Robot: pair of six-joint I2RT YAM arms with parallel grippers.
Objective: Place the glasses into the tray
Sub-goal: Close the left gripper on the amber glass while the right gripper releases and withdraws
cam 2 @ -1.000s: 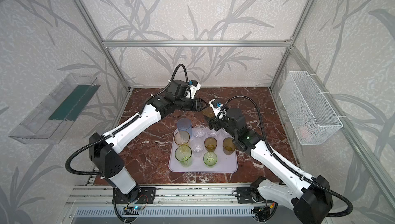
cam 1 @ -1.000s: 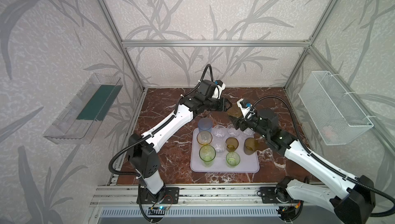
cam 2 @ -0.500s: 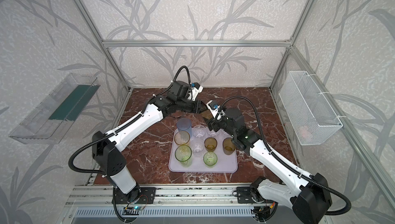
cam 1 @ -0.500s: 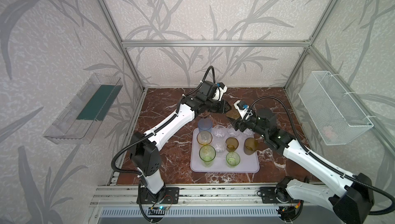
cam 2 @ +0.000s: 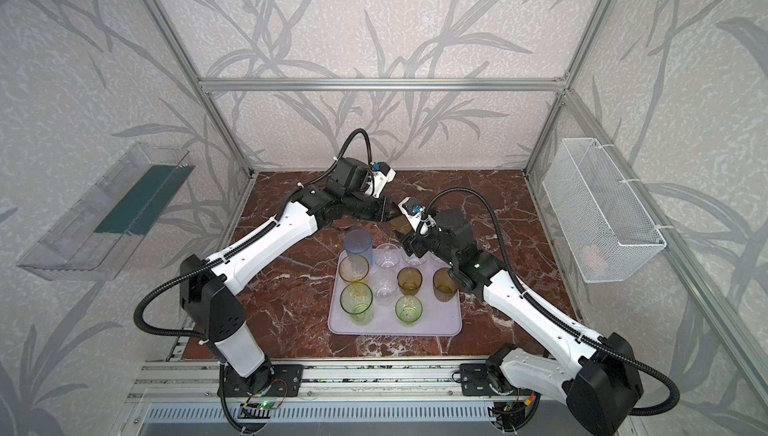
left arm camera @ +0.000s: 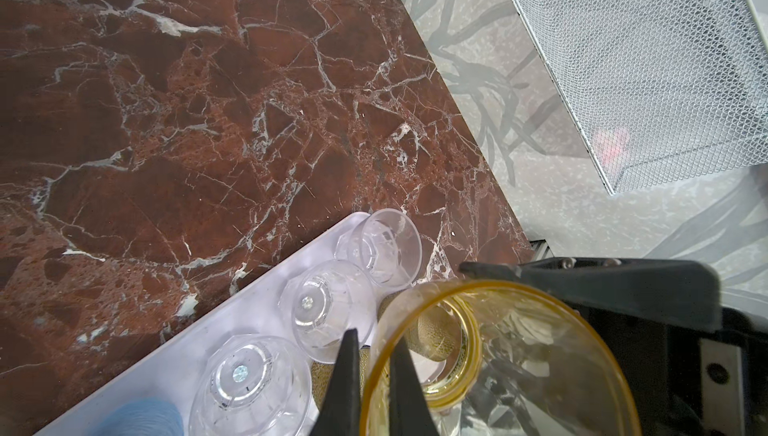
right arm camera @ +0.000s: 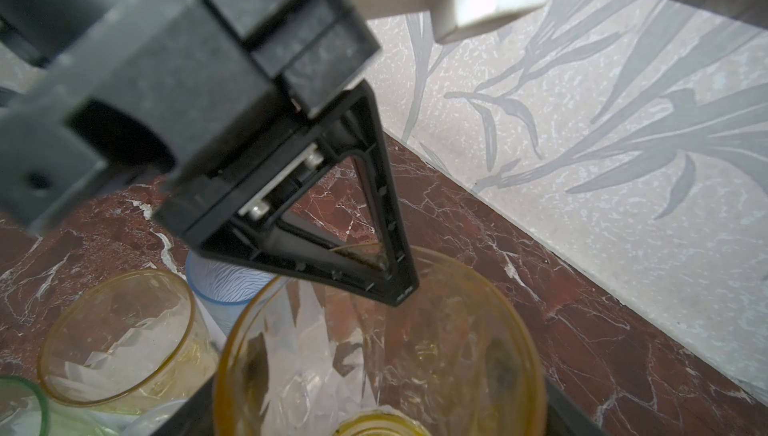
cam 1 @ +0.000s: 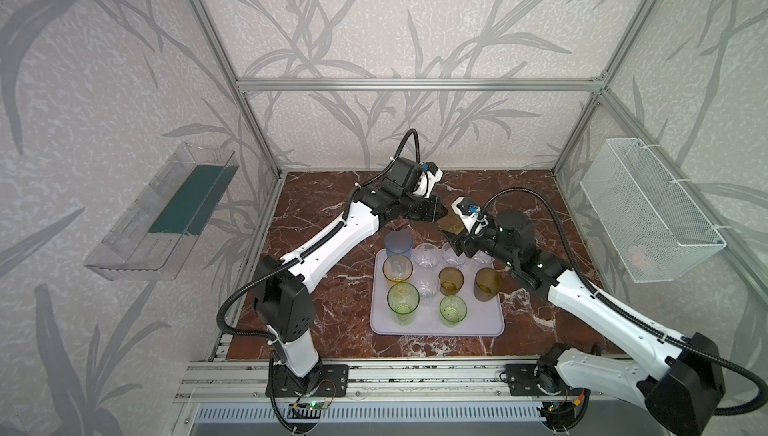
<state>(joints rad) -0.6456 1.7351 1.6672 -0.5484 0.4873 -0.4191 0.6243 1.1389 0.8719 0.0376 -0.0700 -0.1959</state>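
Tray (cam 1: 478,325) holds perhaps ten upright glasses (cam 1: 402,297)

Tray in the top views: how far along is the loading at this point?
Done: about ten glasses stand on the tray. In hand: an amber glass, held near the tray's far edge by the right gripper, its rim pinched by the left gripper. Left: setting that glass down on the tray.

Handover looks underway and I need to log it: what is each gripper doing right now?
Left gripper: shut, fingers pinching the amber glass at its rim.
Right gripper: closed around the same amber glass's body.
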